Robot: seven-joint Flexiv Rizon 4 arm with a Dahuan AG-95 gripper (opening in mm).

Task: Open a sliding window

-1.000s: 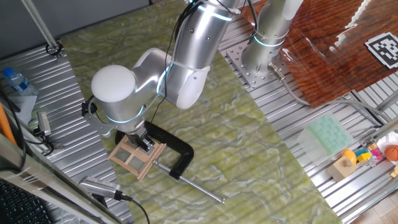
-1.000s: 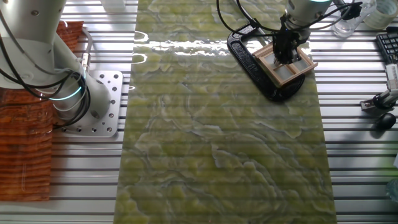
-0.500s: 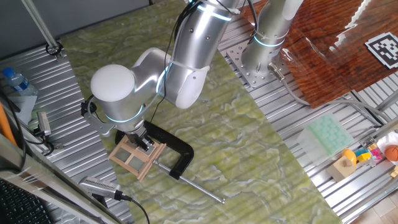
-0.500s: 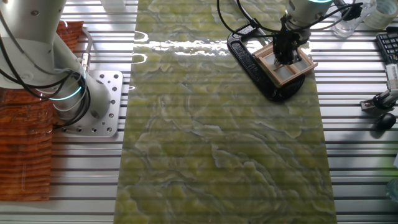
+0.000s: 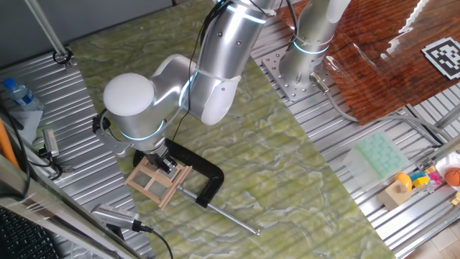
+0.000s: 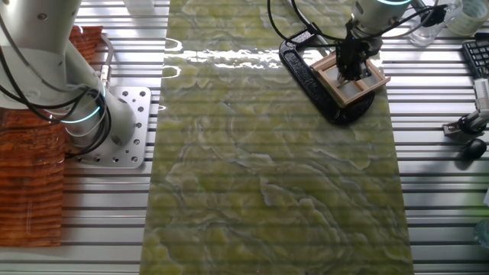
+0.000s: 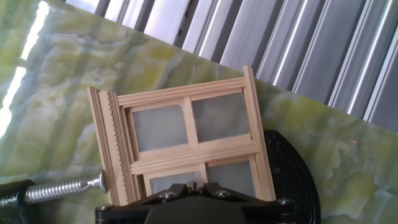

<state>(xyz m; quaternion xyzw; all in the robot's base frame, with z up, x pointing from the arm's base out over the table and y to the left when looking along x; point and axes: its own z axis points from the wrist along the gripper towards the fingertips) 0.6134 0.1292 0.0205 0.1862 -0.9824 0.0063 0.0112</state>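
The sliding window [image 5: 153,184] is a small tan wooden frame with four greyish panes, lying on the green marbled mat and held in a black C-clamp [image 5: 209,175]. It also shows in the other fixed view [image 6: 361,88] and in the hand view [image 7: 186,144]. My gripper [image 5: 168,166] points straight down onto the divider between two of the window's panes. In the hand view the gripper [image 7: 198,185] has its two black fingers drawn together at the wooden divider between the lower panes. The contact point itself is hidden by the fingers.
The clamp's steel screw rod [image 5: 231,216] sticks out across the mat. A water bottle [image 5: 19,93] and a handheld tool [image 5: 116,216] lie on the slatted metal table. The arm's base plate [image 6: 126,130] and a keyboard [image 6: 475,55] flank the mat. Coloured toys [image 5: 424,180] lie far right.
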